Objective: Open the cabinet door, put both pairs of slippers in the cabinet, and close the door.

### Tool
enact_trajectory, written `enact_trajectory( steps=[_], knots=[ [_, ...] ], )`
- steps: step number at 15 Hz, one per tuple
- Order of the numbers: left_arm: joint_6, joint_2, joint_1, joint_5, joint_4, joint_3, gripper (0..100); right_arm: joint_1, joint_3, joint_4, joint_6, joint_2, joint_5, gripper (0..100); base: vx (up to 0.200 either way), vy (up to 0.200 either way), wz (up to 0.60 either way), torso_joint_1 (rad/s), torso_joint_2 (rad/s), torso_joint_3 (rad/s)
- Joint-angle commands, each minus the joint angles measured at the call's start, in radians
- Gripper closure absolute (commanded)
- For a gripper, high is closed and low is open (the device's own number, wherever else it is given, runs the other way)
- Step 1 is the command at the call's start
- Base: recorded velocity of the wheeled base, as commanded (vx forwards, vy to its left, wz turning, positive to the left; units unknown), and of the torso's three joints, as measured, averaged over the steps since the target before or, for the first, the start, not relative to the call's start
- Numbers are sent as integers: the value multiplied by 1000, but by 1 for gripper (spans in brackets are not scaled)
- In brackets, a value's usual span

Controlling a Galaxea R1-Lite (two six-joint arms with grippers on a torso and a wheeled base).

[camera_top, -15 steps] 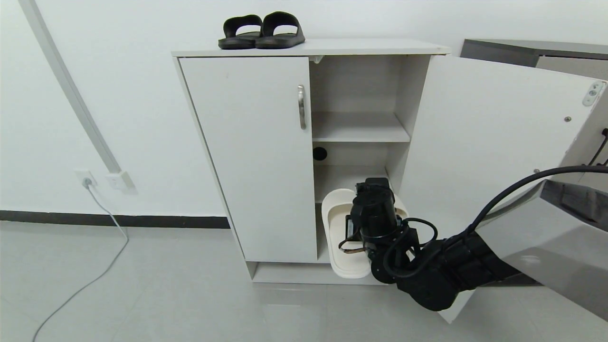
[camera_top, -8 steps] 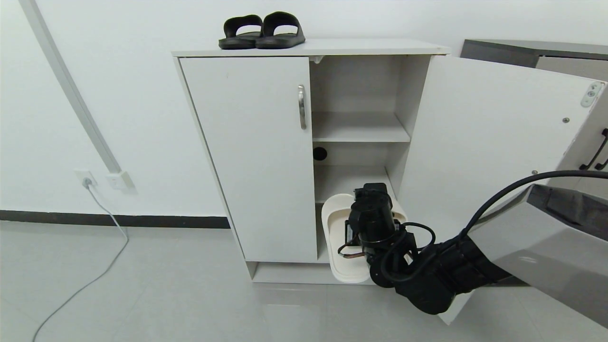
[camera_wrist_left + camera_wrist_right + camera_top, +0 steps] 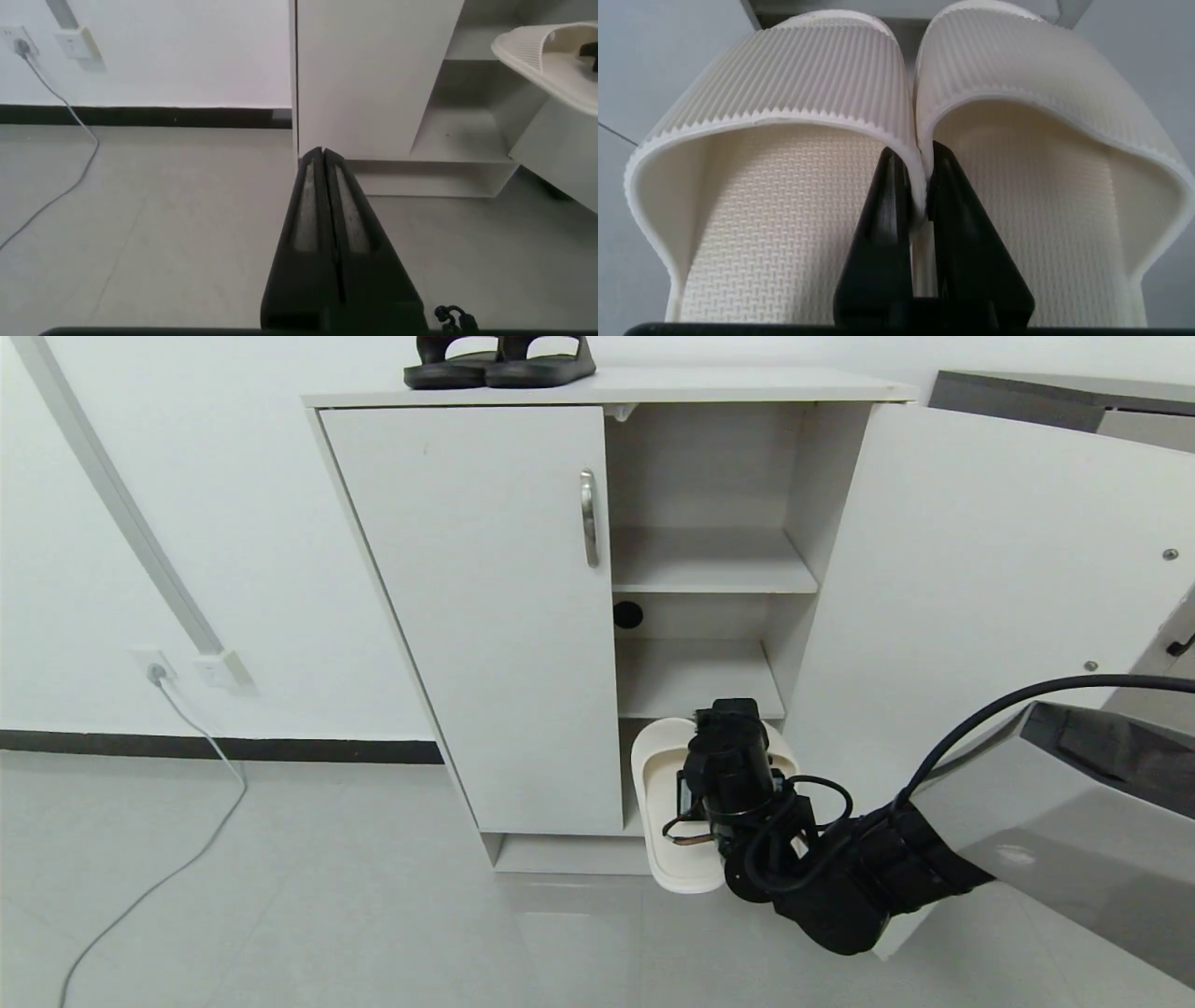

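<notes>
The white cabinet (image 3: 485,616) stands against the wall, its right door (image 3: 971,597) swung open and its left door shut. A cream pair of slippers (image 3: 667,803) hangs in the air in front of the cabinet. My right gripper (image 3: 915,177) is shut on the cream slippers (image 3: 785,187), pinching the two inner strap edges together; in the head view the right gripper (image 3: 728,747) sits over them. A black pair of slippers (image 3: 499,359) rests on the cabinet top. My left gripper (image 3: 322,163) is shut, empty, high over the floor, well back from the cabinet (image 3: 374,75).
Two bare shelves (image 3: 709,565) sit above the lowest compartment. A grey cable (image 3: 187,859) runs from a wall socket (image 3: 154,667) across the floor at left. A grey cabinet (image 3: 1055,397) stands behind the open door. Open tiled floor lies in front.
The head camera has shifted down and closer, so the cabinet sits higher in the picture. My right gripper with the cream slippers has hardly moved.
</notes>
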Motion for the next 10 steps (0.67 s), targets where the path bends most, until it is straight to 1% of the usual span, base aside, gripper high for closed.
enact_trajectory(
  steps=[1, 2, 3, 4, 5, 6, 7, 9, 10],
  knots=[
    [0, -8, -9, 0, 0, 0, 100, 1, 1, 0, 0, 1, 0, 100, 0, 0, 0, 2, 2, -188],
    [0, -9, -13, 0, 0, 0, 100, 1, 2, 0, 0, 1, 0, 100, 0, 0, 0, 7, 7, -207],
    [-1, -22, -28, 2, 0, 0, 100, 1, 4, -2, 0, 3, -2, 100, 0, 0, 0, 2, 2, -188],
    [-1, -72, -53, 0, 0, 0, 100, 1, 5, -15, -4, 4, -2, 100, 0, 0, 0, 2, 2, -198],
    [-1, -78, -58, 3, -2, 0, 100, 1, 8, -26, -9, 4, -3, 100, 0, 0, 0, 2, 2, -207],
    [-14, -78, -58, 26, -2, 0, 100, 1, 33, -91, -38, 9, 0, 100, 0, 0, 0, 2, 2, -193],
    [0, -78, -58, 75, -2, 0, 100, 1, 48, -152, -66, 17, 5, 100, 0, 0, 0, -2, 7, -203],
    [-7, -78, -58, 75, -2, 2, 100, 1, 79, -262, -125, 21, 12, 100, 0, 0, 0, 5, -2, -202],
    [-11, -78, -58, 75, -2, 2, 100, -1, 85, -284, -141, 21, 12, 100, 0, 0, 0, 7, 2, -193]
  ],
)
